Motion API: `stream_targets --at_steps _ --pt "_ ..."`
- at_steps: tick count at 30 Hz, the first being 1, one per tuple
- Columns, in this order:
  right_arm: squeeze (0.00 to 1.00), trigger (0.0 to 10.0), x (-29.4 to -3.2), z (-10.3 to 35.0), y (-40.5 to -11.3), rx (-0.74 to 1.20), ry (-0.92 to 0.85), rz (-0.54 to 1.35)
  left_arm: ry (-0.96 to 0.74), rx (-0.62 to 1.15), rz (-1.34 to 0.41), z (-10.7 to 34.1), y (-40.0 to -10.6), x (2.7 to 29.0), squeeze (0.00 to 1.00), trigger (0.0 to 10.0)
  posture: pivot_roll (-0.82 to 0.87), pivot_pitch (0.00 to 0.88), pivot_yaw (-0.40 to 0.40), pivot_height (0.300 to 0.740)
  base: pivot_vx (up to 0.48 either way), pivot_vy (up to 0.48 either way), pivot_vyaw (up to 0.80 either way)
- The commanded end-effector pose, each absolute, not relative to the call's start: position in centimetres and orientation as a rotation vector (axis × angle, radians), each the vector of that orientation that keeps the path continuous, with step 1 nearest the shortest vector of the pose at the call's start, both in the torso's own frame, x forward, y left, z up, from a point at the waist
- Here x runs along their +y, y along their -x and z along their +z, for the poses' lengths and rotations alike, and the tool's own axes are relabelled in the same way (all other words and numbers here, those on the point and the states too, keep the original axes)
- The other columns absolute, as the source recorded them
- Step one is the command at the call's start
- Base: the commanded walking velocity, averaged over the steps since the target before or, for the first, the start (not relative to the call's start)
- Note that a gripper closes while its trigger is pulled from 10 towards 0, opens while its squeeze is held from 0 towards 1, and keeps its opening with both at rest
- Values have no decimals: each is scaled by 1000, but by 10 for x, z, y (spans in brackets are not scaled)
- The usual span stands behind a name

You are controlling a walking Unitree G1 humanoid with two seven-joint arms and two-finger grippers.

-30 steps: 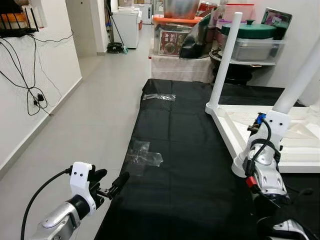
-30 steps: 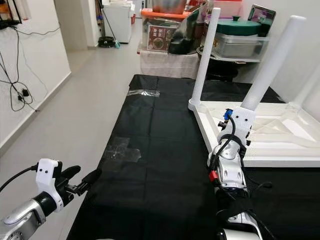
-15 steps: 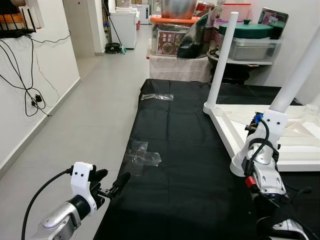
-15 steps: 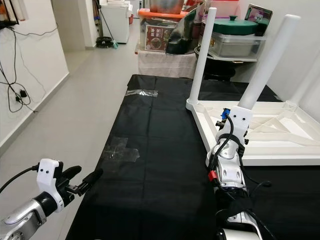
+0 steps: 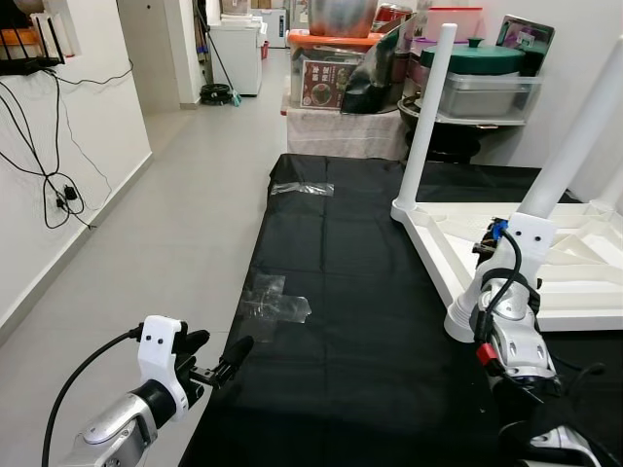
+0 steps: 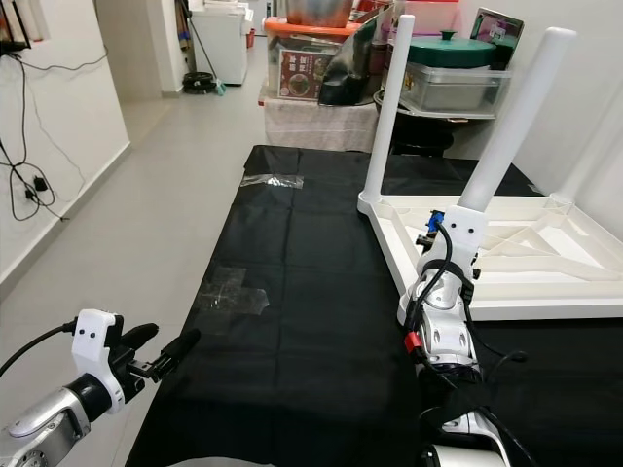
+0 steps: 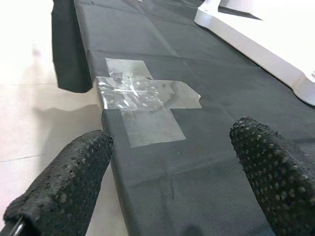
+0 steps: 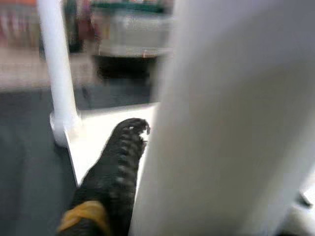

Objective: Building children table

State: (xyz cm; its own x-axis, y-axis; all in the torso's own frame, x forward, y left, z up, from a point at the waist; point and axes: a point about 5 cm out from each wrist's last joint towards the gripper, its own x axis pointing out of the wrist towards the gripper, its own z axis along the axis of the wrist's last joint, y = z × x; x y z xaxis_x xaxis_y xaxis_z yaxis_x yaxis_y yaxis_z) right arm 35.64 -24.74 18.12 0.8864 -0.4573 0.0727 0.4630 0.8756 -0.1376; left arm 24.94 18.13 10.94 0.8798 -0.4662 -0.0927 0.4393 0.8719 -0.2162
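Note:
A white children's table (image 5: 584, 304) lies upside down on a black mat (image 5: 350, 292), its legs pointing up. My right gripper (image 5: 506, 243) is partway up the near leg (image 5: 574, 146). In the right wrist view that leg (image 8: 221, 118) stands against one black finger (image 8: 125, 147), and the gripper is shut on it. A far leg (image 5: 425, 117) rises at the table's back corner. My left gripper (image 5: 222, 342) is open and holds nothing. It hovers low over the mat's left edge, close to a clear tape patch (image 7: 142, 96).
Grey floor tiles (image 5: 165, 214) run along the mat's left side beside a white wall with hanging cables (image 5: 49, 165). Storage boxes, pots and a shelf (image 5: 467, 78) crowd the far end behind the mat. A second tape strip (image 5: 302, 188) sits near the mat's far edge.
The whole view has drifted slightly, so the camera moved. Both grippers keep the same pose, the right one still on the near leg.

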Motion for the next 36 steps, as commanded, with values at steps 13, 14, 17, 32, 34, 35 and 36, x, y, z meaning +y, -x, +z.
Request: stream_targets --at_steps 13,14,17,32,34,35,36 --pt "1000 10000 -242 180 -352 -28 120 -416 180 158 -488 108 -250 181 0 10000 49 0 -61 740 0 0 0" --pt "1000 10000 -242 180 -352 -28 120 -416 180 158 -488 108 -250 181 0 10000 49 0 -61 740 0 0 0" --pt "1000 10000 -250 187 -352 -41 99 -425 178 161 -489 107 -251 182 0 10000 46 0 -58 740 0 0 0" --pt "0 10000 -264 207 -358 -74 32 -403 175 166 -496 107 -252 182 0 10000 47 0 -49 740 0 0 0" --pt "0 10000 -263 209 -359 -85 6 -372 175 166 -496 107 -251 182 0 10000 49 0 -51 740 0 0 0" --pt "0 10000 -263 210 -359 -90 5 -348 175 168 -495 107 -251 182 0 10000 51 0 -52 740 0 0 0" --pt "0 10000 -264 211 -359 -92 8 -334 174 169 -495 107 -251 182 0 10000 51 0 -52 740 0 0 0"
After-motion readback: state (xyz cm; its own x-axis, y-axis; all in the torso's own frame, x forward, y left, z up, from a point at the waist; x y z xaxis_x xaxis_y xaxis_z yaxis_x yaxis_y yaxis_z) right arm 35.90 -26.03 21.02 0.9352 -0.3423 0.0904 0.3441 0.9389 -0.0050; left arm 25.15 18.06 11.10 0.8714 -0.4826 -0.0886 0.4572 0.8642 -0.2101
